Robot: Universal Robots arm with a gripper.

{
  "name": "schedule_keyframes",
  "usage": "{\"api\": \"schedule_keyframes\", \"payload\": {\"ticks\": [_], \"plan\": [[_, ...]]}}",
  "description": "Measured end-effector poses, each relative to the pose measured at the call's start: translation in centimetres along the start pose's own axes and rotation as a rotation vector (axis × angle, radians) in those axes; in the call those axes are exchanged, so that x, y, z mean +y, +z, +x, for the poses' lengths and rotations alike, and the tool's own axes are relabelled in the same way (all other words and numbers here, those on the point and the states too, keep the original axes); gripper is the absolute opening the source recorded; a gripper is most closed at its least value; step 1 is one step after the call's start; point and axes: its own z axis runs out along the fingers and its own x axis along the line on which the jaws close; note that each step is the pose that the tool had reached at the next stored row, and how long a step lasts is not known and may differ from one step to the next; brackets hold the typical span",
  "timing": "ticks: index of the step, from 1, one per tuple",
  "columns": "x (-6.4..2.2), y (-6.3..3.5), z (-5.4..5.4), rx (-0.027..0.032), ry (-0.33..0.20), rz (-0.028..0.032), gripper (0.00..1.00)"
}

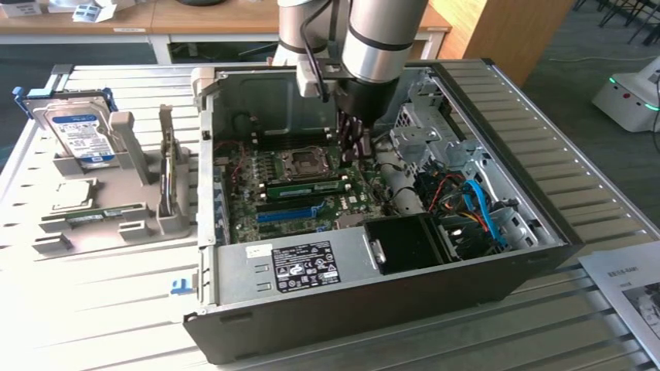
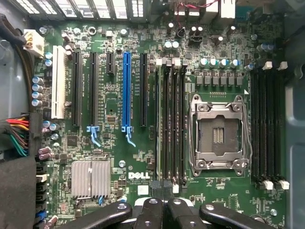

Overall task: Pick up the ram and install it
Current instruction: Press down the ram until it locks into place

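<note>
The end effector (image 1: 359,154) is reaching down into the open computer case (image 1: 515,124), which is lying on its side on the slatted desk (image 1: 93,309). Its fingers are pressing together, narrow, with nothing showing between them. In the wrist view the end effector (image 2: 164,190) is hanging over the motherboard (image 2: 119,157), at the end of the bank of black memory slots (image 2: 170,119) that lies nearest the white DELL lettering (image 2: 138,175). The ram (image 1: 305,188) is sitting inside the case, standing on edge along that slot bank, between the CPU socket (image 1: 307,161) and the blue slot (image 1: 289,213) (its white label is showing on the face turned toward the blue slot). The closed fingertips are hovering just beside the ram's end toward the exterior view's right; from this angle it is hard to tell whether they are touching it. In the wrist view the CPU socket (image 2: 217,136) is lying just beside the memory slots, with the blue slot (image 2: 126,90) on their other side and a ribbed silver heatsink (image 2: 90,179) near the lettering. Outside the case, toward the exterior view's left, a grey fixture (image 1: 113,232) is resting on the desk and holding a blue-labelled hard drive (image 1: 83,131) that is leaning back in its cradle, well apart from the end effector.
</note>
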Motion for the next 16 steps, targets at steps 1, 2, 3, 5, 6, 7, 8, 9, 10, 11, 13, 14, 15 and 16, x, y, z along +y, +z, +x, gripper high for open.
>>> {"api": "schedule_keyframes", "payload": {"ticks": [1, 2, 3, 5, 6, 7, 8, 9, 10, 11, 13, 14, 15, 16], "plan": [[-0.01, 0.12, 0.0, -0.0001, 0.0, 0.0, 0.1], [-0.01, 0.23, 0.0, -0.0001, 0.0, 0.0, 0.1], [-0.02, 0.36, 0.0, -0.0001, 0.0, 0.0, 0.1], [-0.03, 0.59, 0.0, -0.0001, 0.0, 0.0, 0.1], [-0.03, 0.72, 0.0, 0.0, 0.0, 0.0, 0.1], [-0.04, 0.83, 0.0, 0.0, 0.0, 0.0, 0.1], [-0.04, 0.95, 0.0, 0.0, 0.0, 0.0001, 0.1], [-0.05, 1.06, 0.0, -0.0001, 0.0, 0.0, 0.1], [-0.05, 1.17, 0.1, -0.0001, 0.0, 0.0, 0.1], [-0.06, 1.27, 0.1, 0.0, 0.0, 0.0, 0.1], [-0.06, 1.41, 0.1, 0.0, 0.0, 0.0, 0.1], [-0.06, 1.4, 0.1, 0.0001, 0.0, -0.0001, 0.1], [-0.06, 1.4, 0.1, 0.0002, 0.0, 0.0, 0.1], [-0.06, 1.4, 0.1, 0.0001, 0.0, 0.0, 0.1]]}}
